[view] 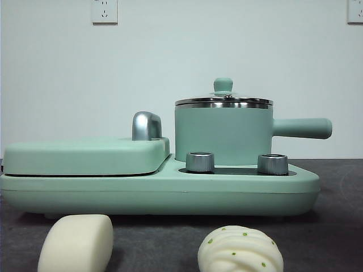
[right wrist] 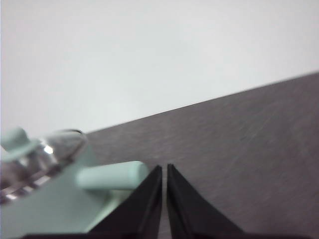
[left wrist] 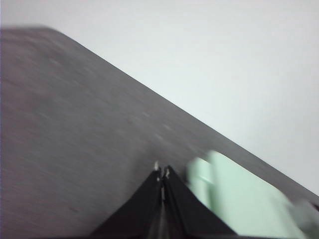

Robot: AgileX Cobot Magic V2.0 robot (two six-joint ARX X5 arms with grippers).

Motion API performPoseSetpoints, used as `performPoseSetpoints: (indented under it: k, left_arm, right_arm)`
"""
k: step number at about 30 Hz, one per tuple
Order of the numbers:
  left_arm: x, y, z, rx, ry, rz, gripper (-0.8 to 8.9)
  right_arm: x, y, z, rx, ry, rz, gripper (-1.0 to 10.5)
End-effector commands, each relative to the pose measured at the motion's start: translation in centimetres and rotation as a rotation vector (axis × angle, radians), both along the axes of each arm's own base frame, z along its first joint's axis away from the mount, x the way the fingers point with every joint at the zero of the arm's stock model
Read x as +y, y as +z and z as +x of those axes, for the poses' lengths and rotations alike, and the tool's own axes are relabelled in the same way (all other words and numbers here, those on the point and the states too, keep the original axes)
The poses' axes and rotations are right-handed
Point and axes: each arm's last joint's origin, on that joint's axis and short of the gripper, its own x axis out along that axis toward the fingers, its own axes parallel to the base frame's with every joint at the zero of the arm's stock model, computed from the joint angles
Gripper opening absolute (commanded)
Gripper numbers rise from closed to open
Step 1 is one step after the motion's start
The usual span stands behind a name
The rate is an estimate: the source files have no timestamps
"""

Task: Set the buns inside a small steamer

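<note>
Neither of my arms has entered the front view yet, so I judge the task is at its very start: nothing is picked up and the small steamer is closed under its glass lid, sitting on the mint-green cooker base beside the flat griddle cover. Both buns lie on the dark table in front of the base, well apart from each other: the plain bun below the griddle side, the twisted bun with green specks below the steamer. My left gripper has its jaws pressed together, holding nothing, with a corner of the cooker just beside it. My right gripper is likewise empty, its jaws nearly touching with only a thin slit between, close by the steamer's straight handle. The next move, as I see it, is to lift the lid by its green knob, since no bun can go in before that
</note>
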Motion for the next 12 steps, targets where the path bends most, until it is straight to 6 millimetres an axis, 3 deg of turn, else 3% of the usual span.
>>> performPoseSetpoints:
  k: [1, 4, 12]
  left_arm:
    - [-0.3, 0.5, -0.1, -0.040, -0.118, -0.040, 0.07]
    - [-0.6, 2.5, -0.5, -0.140, -0.211, -0.024, 0.08]
    - [-0.6, 8.0, -2.2, -0.340, -0.194, 0.147, 0.09]
  right_arm:
    - [0.0, 0.4, 0.0, -0.011, 0.028, 0.174, 0.2]
    - [0.1, 1.7, -0.3, -0.091, 0.045, 0.164, 0.2]
    - [0.1, 6.0, -1.8, -0.258, 0.070, 0.061, 0.2]
